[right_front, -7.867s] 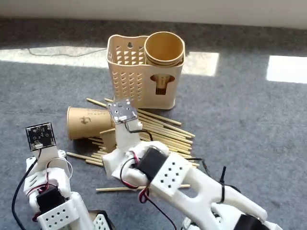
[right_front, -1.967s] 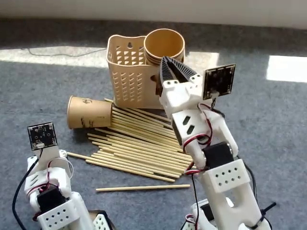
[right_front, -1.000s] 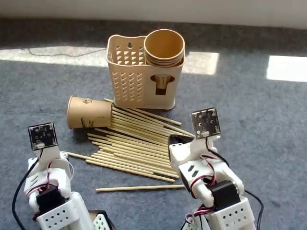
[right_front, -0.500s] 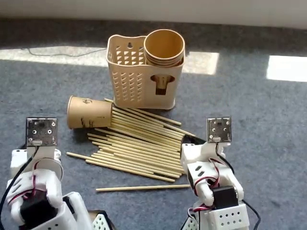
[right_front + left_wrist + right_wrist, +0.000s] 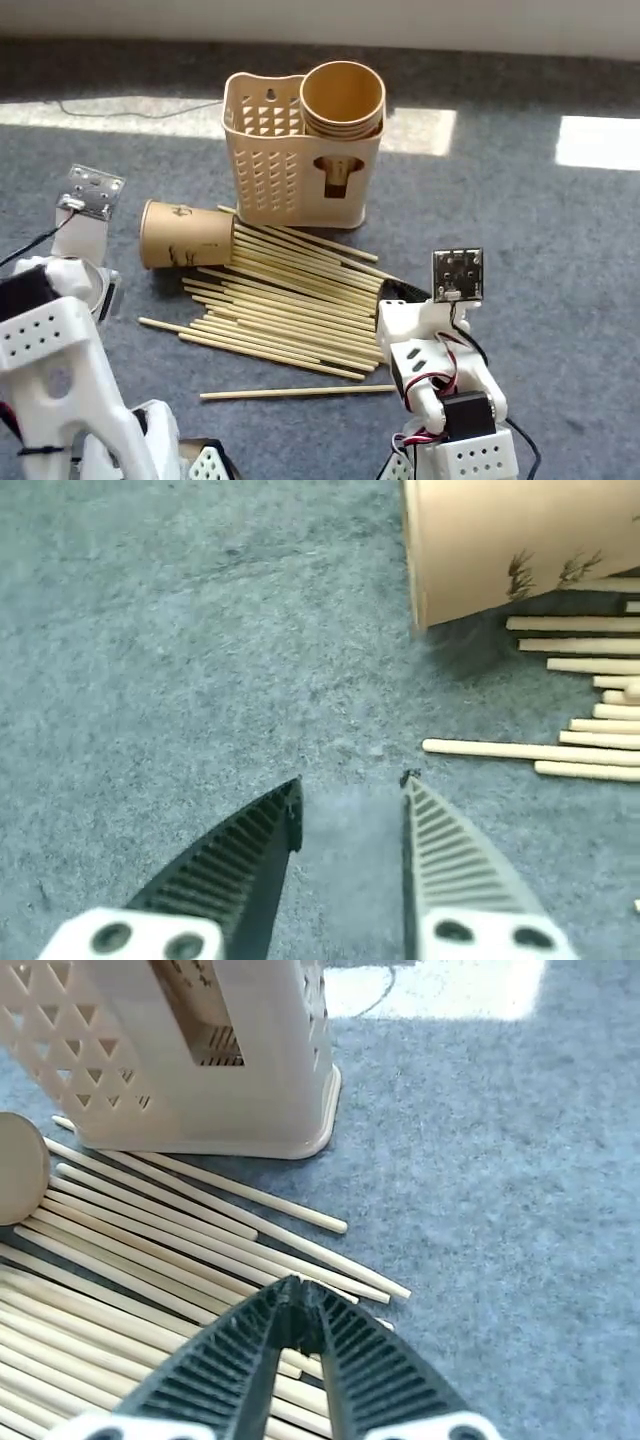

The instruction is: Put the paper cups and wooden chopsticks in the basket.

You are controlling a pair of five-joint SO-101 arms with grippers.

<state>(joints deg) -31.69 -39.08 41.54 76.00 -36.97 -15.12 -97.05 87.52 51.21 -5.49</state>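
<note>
The cream perforated basket [image 5: 290, 160] [image 5: 190, 1050] stands upright at the back with stacked paper cups [image 5: 343, 98] in its right half. One paper cup [image 5: 188, 236] [image 5: 520, 540] lies on its side to the left of the pile of wooden chopsticks [image 5: 290, 305] [image 5: 150, 1250]. A single chopstick [image 5: 298, 392] lies apart, nearer the front. My left gripper [image 5: 350, 785] is open over bare carpet, a short way from the lying cup's rim. My right gripper [image 5: 295, 1288] [image 5: 394, 291] is shut and empty, tips at the right edge of the pile.
Everything rests on grey carpet [image 5: 520, 230], with open floor to the right of the basket and pile. A thin cable [image 5: 120, 110] runs along the back left. The left arm [image 5: 60, 320] stands at the front left, the right arm [image 5: 440, 370] at the front right.
The right arm drew back from the basket and moved to the pile's right edge, then stayed still. The left arm lifted and swung forward toward the lying cup.
</note>
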